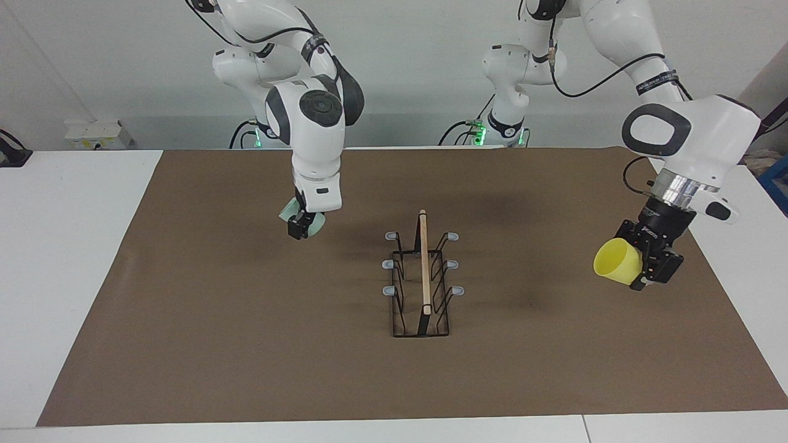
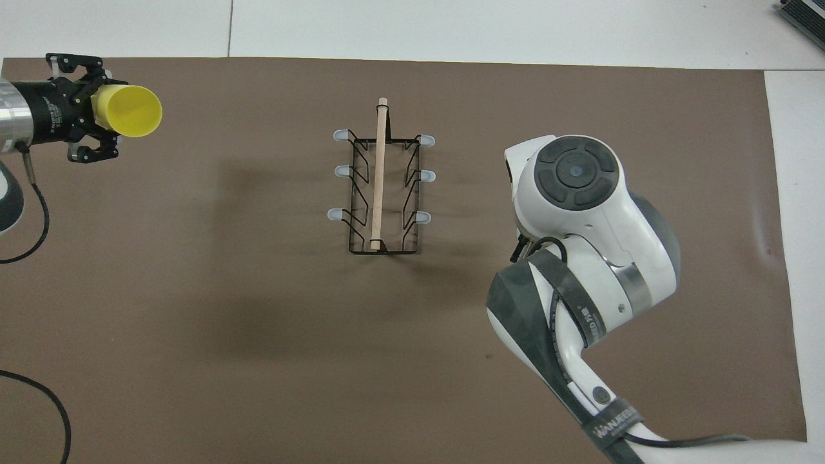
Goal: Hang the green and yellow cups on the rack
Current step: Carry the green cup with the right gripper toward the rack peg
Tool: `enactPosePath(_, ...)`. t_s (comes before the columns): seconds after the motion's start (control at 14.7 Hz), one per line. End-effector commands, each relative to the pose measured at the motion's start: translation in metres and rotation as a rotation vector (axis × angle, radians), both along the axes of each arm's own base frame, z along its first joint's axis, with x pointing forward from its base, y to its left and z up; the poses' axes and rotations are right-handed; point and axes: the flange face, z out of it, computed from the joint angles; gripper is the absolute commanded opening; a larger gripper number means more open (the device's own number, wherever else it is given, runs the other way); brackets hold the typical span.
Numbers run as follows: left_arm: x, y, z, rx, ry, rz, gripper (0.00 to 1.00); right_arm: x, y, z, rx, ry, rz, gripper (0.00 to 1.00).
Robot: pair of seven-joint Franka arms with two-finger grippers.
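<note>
Gripping cups (image 1: 615, 261) aloft, both hands (image 1: 640, 271) tilted.

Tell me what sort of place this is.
Probably a robotics lab: two white arms mounted at a table with a brown mat, cables trailing, and only a rack set out as a test prop.

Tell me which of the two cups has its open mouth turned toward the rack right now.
The yellow cup, held in the left claw, points its mouth at the rack. The green cup is largely hidden under the right arm's wrist.
</note>
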Motion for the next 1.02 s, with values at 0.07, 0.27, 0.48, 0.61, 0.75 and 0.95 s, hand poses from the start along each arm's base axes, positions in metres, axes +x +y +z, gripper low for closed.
enactPosePath(0.07,-0.02,-0.034,0.024,0.178,0.024,-0.149,0.0,-0.006,0.014,0.047,0.198,-0.101,-0.034,0.0)
enactPosePath(0.27,-0.026,-0.066,0.032,0.31,-0.001,-0.251,0.0,0.001,0.008,0.064,0.34,-0.151,-0.089,0.0)
enactPosePath(0.48,-0.027,-0.086,0.036,0.398,-0.03,-0.31,0.0,0.012,0.011,0.074,0.554,-0.24,-0.081,0.0)
enactPosePath(0.61,-0.025,-0.088,0.036,0.457,-0.049,-0.333,0.0,0.023,-0.009,0.072,0.699,-0.312,-0.056,0.0)
enactPosePath(0.75,-0.026,-0.106,0.039,0.549,-0.092,-0.394,0.0,0.027,-0.024,0.073,0.881,-0.366,-0.047,0.0)
enactPosePath(0.95,-0.029,-0.124,0.039,0.639,-0.119,-0.458,0.0,0.014,-0.045,0.062,1.065,-0.461,-0.059,0.0)
